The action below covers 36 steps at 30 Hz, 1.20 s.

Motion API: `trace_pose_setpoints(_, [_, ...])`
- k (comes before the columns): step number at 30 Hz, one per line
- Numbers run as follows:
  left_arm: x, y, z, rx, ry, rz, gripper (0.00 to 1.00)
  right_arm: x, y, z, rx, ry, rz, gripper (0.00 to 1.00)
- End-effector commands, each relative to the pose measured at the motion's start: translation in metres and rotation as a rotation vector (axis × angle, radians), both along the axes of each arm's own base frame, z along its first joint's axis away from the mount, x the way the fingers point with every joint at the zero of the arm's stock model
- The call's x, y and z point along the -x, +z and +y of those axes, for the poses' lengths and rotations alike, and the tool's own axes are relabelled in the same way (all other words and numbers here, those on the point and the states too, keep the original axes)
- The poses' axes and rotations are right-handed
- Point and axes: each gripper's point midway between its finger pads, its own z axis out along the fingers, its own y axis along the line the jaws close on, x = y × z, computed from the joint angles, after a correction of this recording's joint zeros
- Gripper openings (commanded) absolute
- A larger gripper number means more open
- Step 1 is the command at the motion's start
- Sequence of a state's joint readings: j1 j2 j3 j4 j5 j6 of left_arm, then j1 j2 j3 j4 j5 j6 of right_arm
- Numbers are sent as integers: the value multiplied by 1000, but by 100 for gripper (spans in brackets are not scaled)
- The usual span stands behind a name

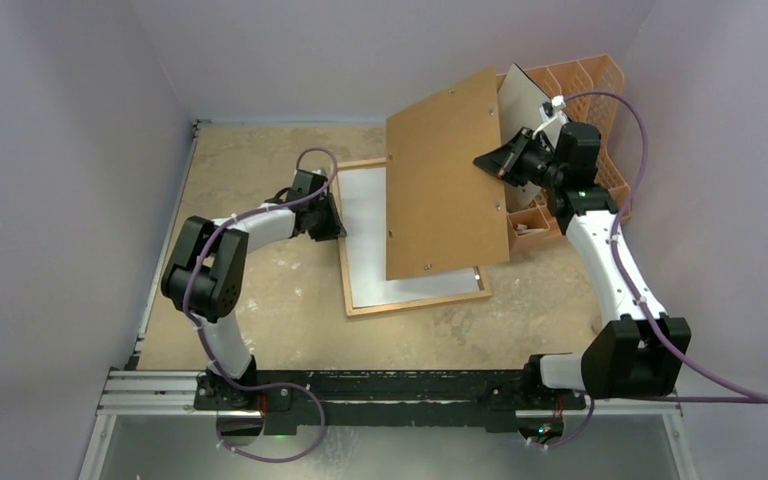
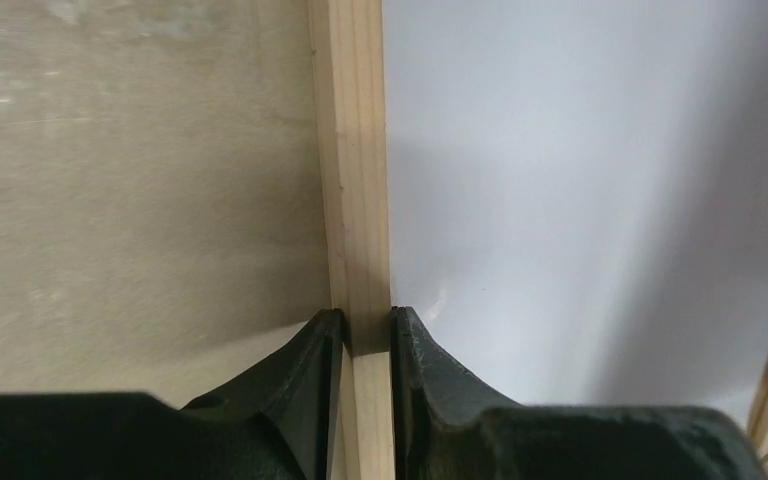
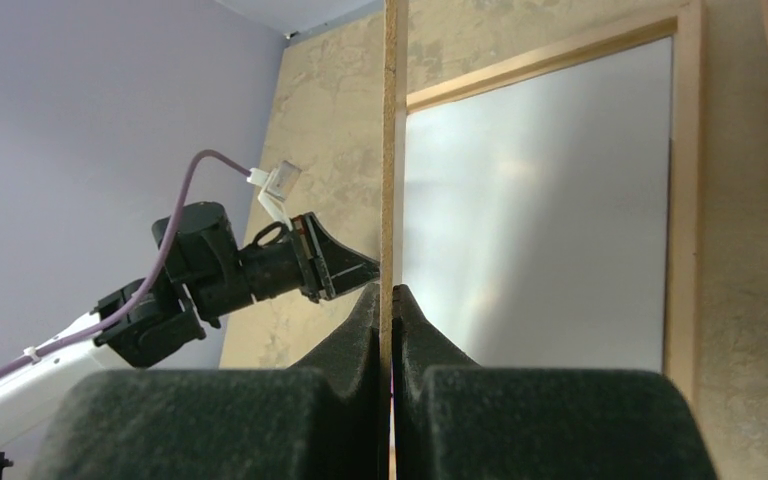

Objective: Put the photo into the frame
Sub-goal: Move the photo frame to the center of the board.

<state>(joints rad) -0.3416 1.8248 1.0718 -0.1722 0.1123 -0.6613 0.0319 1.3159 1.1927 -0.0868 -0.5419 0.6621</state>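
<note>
Frame (image 2: 355, 150) pinched, L end effector (image 2: 367, 325) near shut

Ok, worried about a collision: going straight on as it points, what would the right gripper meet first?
Probably the frame: the right gripper, shut on the brown backing panel, points toward it, so the panel's far edge would land there; the left gripper sits just aside, depth unclear.

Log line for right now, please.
left end effector: clamped on frame rail | right end effector: shut on backing panel, tilted over frame | photo: white side up in frame
</note>
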Motion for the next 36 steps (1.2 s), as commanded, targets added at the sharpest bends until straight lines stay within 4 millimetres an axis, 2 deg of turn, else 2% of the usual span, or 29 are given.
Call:
trace_pose_setpoints(1, [10, 2, 53, -191, 41, 10, 20, 4, 20, 13, -54, 70, -59, 0])
trace_pose_setpoints(4, [18, 8, 69, -174, 65, 19, 20, 9, 12, 25, -88, 97, -41, 0])
trace_pose_setpoints(11, [35, 23, 100, -124, 58, 29, 23, 15, -7, 69, -147, 177, 31, 0])
trace_pose_setpoints(18, [42, 23, 112, -133, 31, 54, 32, 13, -20, 114, -201, 254, 82, 0])
trace_pose_setpoints(24, [36, 38, 124, -114, 102, 42, 41, 7, -35, 131, -218, 290, 132, 0])
trace_pose_setpoints(27, [30, 49, 127, -100, 137, 16, 41, 6, -45, 138, -228, 312, 157, 0])
trace_pose_setpoints(29, [26, 55, 127, -87, 156, -6, 39, 6, -45, 142, -253, 329, 143, 0])
trace_pose_setpoints(36, [17, 45, 135, -75, 204, 15, 33, -3, -55, 157, -281, 340, 133, 0])
